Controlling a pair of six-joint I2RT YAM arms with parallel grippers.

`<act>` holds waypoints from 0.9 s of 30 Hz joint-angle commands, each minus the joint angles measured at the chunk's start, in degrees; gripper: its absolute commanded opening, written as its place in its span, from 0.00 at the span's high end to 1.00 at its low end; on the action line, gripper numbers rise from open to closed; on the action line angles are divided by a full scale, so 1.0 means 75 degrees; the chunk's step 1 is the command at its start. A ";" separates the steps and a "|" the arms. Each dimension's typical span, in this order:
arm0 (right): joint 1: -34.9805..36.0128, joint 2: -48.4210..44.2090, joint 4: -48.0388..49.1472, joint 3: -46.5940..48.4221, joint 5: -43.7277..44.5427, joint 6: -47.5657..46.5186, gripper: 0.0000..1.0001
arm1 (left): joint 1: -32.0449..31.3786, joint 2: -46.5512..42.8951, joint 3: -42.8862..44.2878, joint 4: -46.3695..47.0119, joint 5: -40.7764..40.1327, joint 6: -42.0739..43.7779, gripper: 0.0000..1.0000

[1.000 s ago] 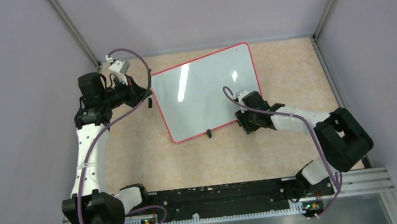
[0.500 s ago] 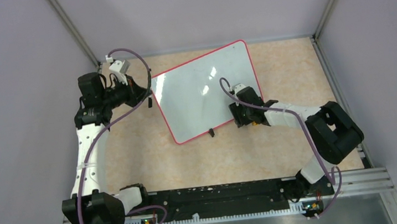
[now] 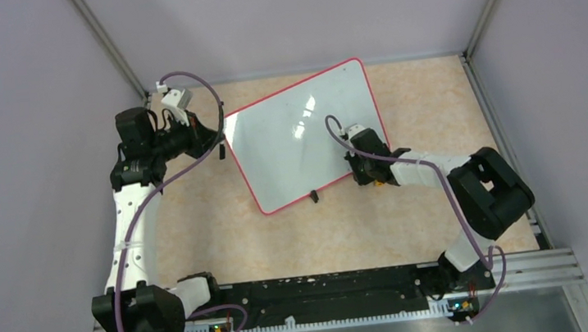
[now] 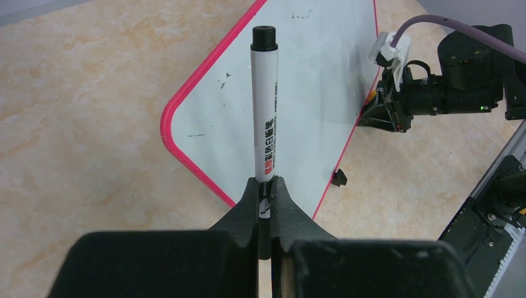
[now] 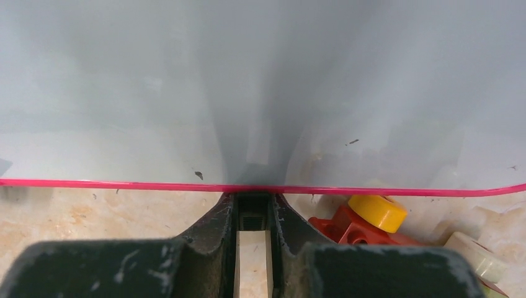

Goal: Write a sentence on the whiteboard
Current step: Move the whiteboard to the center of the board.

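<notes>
The whiteboard (image 3: 296,141) lies slanted at the middle back of the table, with a thin red frame and one black foot (image 3: 311,196) on its near edge. Its white face (image 4: 298,93) carries only a few tiny black specks; no sentence shows on it. My left gripper (image 3: 217,148) hovers by the board's left corner, shut on a white marker (image 4: 265,105) with black ends that points out over that corner. My right gripper (image 3: 359,169) is shut on the board's near red edge (image 5: 124,184), with a small black part of the board between its fingertips (image 5: 251,200).
A red plastic piece with a yellow cap (image 5: 366,220) and a white piece (image 5: 471,254) lie just under the board's edge by my right fingers. Grey walls and metal posts enclose the tan tabletop (image 3: 432,102). The base rail (image 3: 328,290) runs along the near edge.
My right gripper has moved in and toward the back at the board's near edge, and the board has shifted and turned slightly, its glare changing. The left arm and the marker have not moved.
</notes>
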 commanded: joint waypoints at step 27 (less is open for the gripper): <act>-0.0690 -0.1431 -0.2110 -0.0863 -0.0512 -0.2655 1.00 | 0.0003 -0.0216 0.0484 0.0085 0.0161 -0.0009 1.00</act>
